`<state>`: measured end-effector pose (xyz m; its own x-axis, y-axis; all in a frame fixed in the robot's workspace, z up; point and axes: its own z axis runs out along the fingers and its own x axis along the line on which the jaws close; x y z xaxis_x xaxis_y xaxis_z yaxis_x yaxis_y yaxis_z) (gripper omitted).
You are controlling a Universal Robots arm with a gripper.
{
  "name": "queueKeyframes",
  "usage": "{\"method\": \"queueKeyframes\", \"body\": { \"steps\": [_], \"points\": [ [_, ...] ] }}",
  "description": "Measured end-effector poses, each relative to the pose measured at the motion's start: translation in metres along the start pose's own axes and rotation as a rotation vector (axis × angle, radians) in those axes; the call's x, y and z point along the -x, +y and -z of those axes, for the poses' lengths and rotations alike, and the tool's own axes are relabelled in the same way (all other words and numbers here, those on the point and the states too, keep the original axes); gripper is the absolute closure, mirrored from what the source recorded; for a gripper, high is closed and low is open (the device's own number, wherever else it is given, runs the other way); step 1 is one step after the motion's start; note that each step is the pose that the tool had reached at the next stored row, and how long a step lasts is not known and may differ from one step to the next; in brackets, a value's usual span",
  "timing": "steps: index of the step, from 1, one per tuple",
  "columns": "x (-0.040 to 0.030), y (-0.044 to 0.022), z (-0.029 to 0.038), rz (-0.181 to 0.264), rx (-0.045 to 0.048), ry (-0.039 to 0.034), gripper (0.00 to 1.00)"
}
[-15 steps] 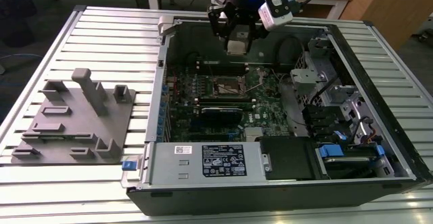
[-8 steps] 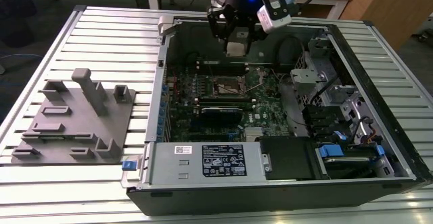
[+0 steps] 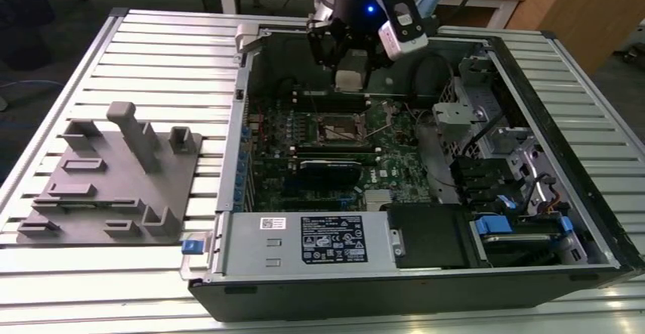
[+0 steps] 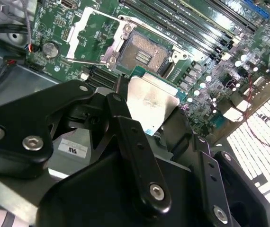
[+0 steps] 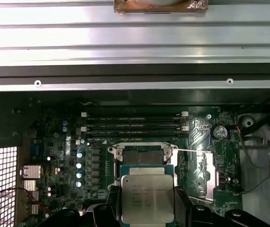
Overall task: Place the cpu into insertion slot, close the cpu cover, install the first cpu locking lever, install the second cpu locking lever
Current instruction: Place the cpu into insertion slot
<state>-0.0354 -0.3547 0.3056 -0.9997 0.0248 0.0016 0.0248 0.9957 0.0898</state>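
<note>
My gripper (image 3: 348, 77) hangs over the open computer case, shut on the cpu (image 3: 350, 81). Both wrist views show the cpu (image 4: 151, 100) (image 5: 147, 197) as a flat silver-grey square clamped between the black fingers (image 4: 125, 127). It hovers a little above and to one side of the insertion slot (image 4: 142, 56) (image 5: 144, 156), without touching it. The insertion slot (image 3: 343, 128) sits on the green motherboard with its dark centre bare. The cpu cover (image 4: 96, 35) (image 5: 206, 172) is swung open beside the socket, with thin wire levers lying loose along it.
Long black memory sticks (image 5: 135, 124) lie just beyond the socket, and a black card (image 3: 328, 169) sits below it. A silver power supply (image 3: 302, 239) and blue-tabbed drive bays (image 3: 504, 224) occupy the case's near side. A grey fixture plate (image 3: 111, 175) rests on the slatted table at the exterior view's left.
</note>
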Motion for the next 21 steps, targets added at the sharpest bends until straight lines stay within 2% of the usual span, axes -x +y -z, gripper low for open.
{"method": "queueKeyframes", "body": {
  "steps": [3, 16, 21],
  "points": [
    [-0.0001, -0.0004, -0.0044, 0.0, 0.0001, 0.0, 0.46],
    [-0.0001, -0.0005, -0.0048, 0.0, 0.0, 0.0, 0.46],
    [0.0, -0.001, -0.0107, 0.0, 0.0001, 0.0, 0.46]
  ]
}}
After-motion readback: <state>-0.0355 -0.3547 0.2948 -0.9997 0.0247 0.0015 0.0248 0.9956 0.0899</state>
